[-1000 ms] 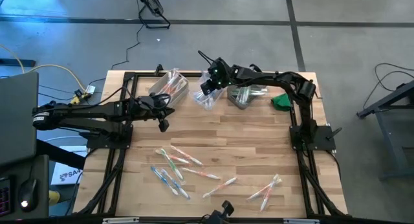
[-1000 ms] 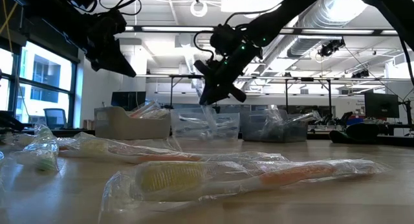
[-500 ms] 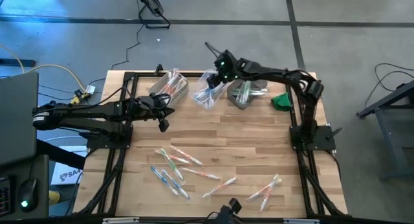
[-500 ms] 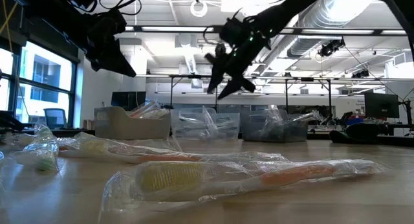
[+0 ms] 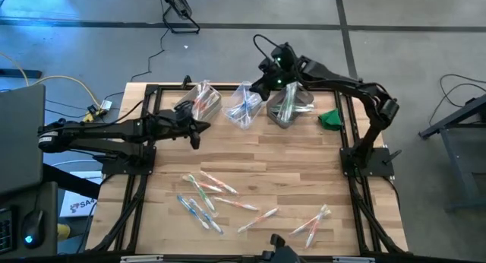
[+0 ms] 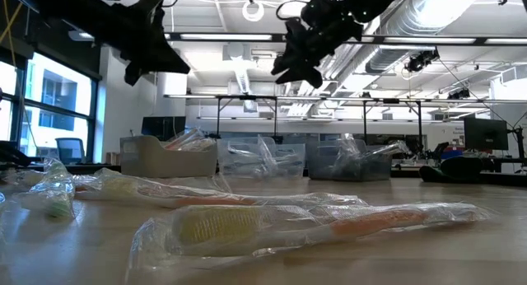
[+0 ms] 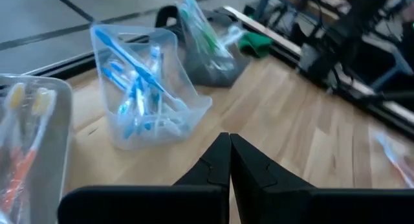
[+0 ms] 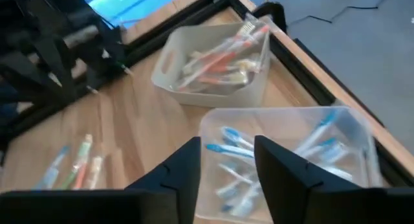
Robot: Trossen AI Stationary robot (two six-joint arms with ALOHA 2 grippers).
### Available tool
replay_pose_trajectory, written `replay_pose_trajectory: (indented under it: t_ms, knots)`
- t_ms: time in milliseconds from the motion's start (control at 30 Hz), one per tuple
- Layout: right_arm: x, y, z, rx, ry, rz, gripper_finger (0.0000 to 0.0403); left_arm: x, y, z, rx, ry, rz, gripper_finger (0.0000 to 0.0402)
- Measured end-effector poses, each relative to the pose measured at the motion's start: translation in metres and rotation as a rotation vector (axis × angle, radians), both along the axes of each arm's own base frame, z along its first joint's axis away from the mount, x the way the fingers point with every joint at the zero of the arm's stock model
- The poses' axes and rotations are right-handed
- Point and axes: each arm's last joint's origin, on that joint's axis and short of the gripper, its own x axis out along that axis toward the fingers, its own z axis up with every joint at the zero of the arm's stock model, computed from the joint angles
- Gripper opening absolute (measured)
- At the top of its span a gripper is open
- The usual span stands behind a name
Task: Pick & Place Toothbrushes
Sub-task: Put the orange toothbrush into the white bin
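Right gripper (image 5: 267,79) of mine hangs empty, fingers parted, above the clear bin (image 5: 244,106) of blue toothbrushes (image 8: 234,144). Left gripper (image 5: 197,135) is closed. More toothbrushes (image 5: 220,199) lie scattered on the bench (image 5: 288,156).

— Where can we get through?

— We see a wide bare strip of the wooden table (image 5: 296,153) across the middle, with nothing lying on it.

— What blocks us at the back?

— Three plastic bins in a row: a white one (image 5: 199,103), a clear one (image 5: 244,108) and a grey one (image 5: 288,109), close together. The right gripper (image 5: 275,71) hangs above them.

— And at the front?

— Wrapped toothbrushes (image 5: 209,194) lie scattered there, with small gaps between. The left gripper (image 5: 199,131), its fingers together, sits by the white bin.
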Motion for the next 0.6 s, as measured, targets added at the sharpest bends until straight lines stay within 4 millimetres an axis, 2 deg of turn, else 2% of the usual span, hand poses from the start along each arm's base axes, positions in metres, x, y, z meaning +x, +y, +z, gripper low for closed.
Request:
replay_pose_trajectory:
  t_ms: [200, 333, 467, 600]
  knots:
    - [-0.012, -0.004, -0.008, -0.003, 0.097, 0.032, 0.0083, 0.001, -0.008, 0.002, -0.013, -0.036, 0.08, 0.0]
    - [-0.02, -0.004, -0.014, -0.044, 0.193, 0.072, 0.0043, 0.007, -0.021, 0.014, 0.016, -0.038, 0.097, 0.0]
    - [-0.023, -0.004, -0.017, -0.093, 0.258, 0.064, 0.0008, 0.015, -0.034, 0.028, 0.092, 0.074, 0.08, 0.0]
    - [-0.027, -0.01, -0.018, -0.122, 0.289, 0.012, 0.0004, 0.026, -0.042, 0.033, 0.126, 0.258, 0.018, 0.0]
